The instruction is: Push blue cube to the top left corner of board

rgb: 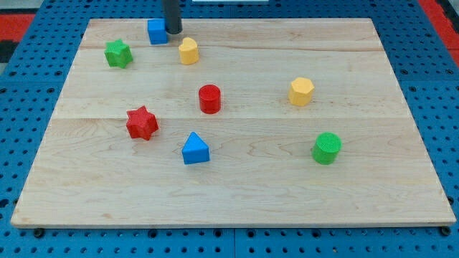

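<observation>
The blue cube (157, 31) sits near the top edge of the wooden board (237, 193), left of centre. My tip (173, 31) is at the cube's right side, touching or nearly touching it. The rod comes down from the view's top. The board's top left corner (92, 22) lies to the left of the cube.
A green star (118, 54) lies below and left of the cube. A yellow block (188, 51) is just below my tip. Also on the board: a red cylinder (209, 98), red star (142, 122), blue triangle (195, 149), yellow hexagon (301, 91), green cylinder (327, 147).
</observation>
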Available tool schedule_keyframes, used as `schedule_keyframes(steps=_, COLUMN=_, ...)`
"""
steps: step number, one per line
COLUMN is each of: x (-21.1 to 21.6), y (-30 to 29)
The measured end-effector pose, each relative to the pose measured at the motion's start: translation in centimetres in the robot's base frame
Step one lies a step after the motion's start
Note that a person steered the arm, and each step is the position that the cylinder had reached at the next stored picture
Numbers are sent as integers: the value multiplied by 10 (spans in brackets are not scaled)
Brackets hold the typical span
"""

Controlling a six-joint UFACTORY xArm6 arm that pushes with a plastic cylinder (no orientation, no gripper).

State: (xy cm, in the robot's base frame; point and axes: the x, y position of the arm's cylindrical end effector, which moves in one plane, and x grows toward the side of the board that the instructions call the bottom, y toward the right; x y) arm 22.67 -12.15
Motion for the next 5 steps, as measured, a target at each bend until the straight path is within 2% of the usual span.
schedule_keyframes(steps=2, x=2, y=-68)
schedule_keyframes(steps=5, x=1, y=-69)
